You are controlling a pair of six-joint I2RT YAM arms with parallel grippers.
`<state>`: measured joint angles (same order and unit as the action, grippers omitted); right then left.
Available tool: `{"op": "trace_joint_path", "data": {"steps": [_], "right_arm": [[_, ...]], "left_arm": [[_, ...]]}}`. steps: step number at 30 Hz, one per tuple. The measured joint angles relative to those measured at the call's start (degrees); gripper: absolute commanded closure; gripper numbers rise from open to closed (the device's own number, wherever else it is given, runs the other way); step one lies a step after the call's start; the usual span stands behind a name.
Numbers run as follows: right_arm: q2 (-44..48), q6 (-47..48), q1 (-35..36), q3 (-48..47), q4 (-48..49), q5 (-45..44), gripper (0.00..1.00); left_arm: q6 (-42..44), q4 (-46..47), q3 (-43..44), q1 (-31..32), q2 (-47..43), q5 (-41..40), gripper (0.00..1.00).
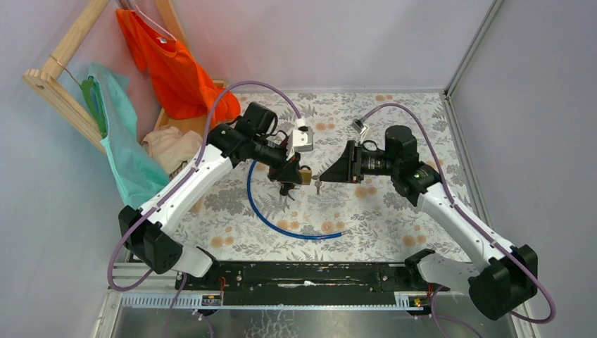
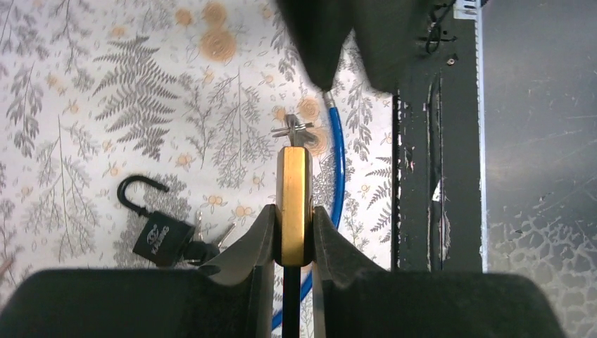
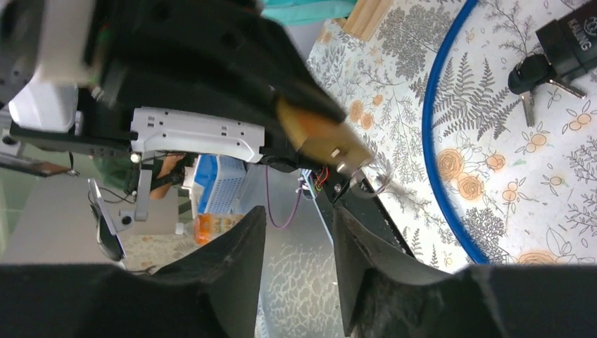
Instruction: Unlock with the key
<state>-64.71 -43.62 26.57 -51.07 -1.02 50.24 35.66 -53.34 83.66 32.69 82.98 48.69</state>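
My left gripper (image 2: 293,210) is shut on a brass padlock (image 2: 294,176) and holds it above the table, with small all-silver keys (image 2: 292,130) on a ring at its far end. My right gripper (image 3: 297,211) is open and empty, its tips just short of the brass padlock (image 3: 320,137) and the silver keys (image 3: 359,172). The black-headed key (image 2: 199,250) lies on the table against a black padlock (image 2: 160,236) whose shackle is open. Both also show in the right wrist view, key (image 3: 528,74) and padlock (image 3: 574,42). In the top view the grippers, left (image 1: 299,176) and right (image 1: 324,176), face each other.
A blue cable (image 1: 281,222) loops on the floral cloth (image 1: 394,211) below the grippers. A wooden rack (image 1: 60,84) with orange and teal clothes stands at the back left. The black mounting rail (image 1: 310,274) runs along the near edge.
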Motion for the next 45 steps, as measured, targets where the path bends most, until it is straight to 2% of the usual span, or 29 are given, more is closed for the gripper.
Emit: {"op": "trace_joint_path", "data": {"steps": [5, 9, 11, 16, 22, 28, 31, 33, 34, 37, 40, 45], "right_arm": [[4.59, 4.70, -0.02, -0.55, -1.64, 0.39, 0.49], [7.98, 8.74, 0.00, -0.55, -1.53, 0.04, 0.34], [9.40, 11.72, 0.07, -0.55, -1.75, -1.11, 0.23], [12.00, 17.35, 0.39, 0.11, 0.83, -4.57, 0.20], [9.60, 19.17, 3.76, 0.83, 6.67, -3.93, 0.25], [7.50, 19.58, 9.18, 2.25, 9.20, -3.37, 0.38], [6.64, 19.30, 10.03, 2.29, 10.19, -3.72, 0.49], [6.16, 19.08, 10.27, 2.32, 10.86, -4.35, 0.62], [6.01, 18.86, 10.32, 2.32, 11.08, -4.76, 0.73], [5.38, 18.32, 10.45, 2.36, 11.50, -6.12, 0.99], [5.18, 18.78, 10.73, 2.34, 11.91, -6.73, 1.00], [5.05, 19.82, 11.06, 1.05, 8.44, -7.82, 1.00]], "left_arm": [[-3.82, -0.22, 0.02, -1.29, 0.11, -0.85, 1.00], [-7.10, -0.26, 0.09, -1.29, 0.24, 2.89, 1.00], [-8.04, -0.39, 0.11, -1.29, 0.31, 5.03, 1.00], [-9.51, -0.81, 1.18, -1.46, 1.33, 11.43, 0.99], [-10.34, -1.64, 1.99, -3.08, 2.80, 18.01, 0.98], [-11.02, -1.95, 2.71, -3.67, 3.04, 21.35, 0.98], [-11.15, -1.97, 2.80, -3.85, 3.04, 22.53, 0.98], [-11.15, -2.10, 2.80, -3.87, 3.02, 23.15, 0.96], [-11.15, -2.23, 2.78, -3.87, 2.99, 23.41, 0.94], [-11.52, -2.82, 2.78, -3.87, 2.84, 24.02, 0.81], [-12.15, -3.48, 2.78, -3.96, 2.73, 24.20, 0.76], [-11.32, -3.93, 2.73, -3.98, 2.67, 22.77, 0.51]]}}
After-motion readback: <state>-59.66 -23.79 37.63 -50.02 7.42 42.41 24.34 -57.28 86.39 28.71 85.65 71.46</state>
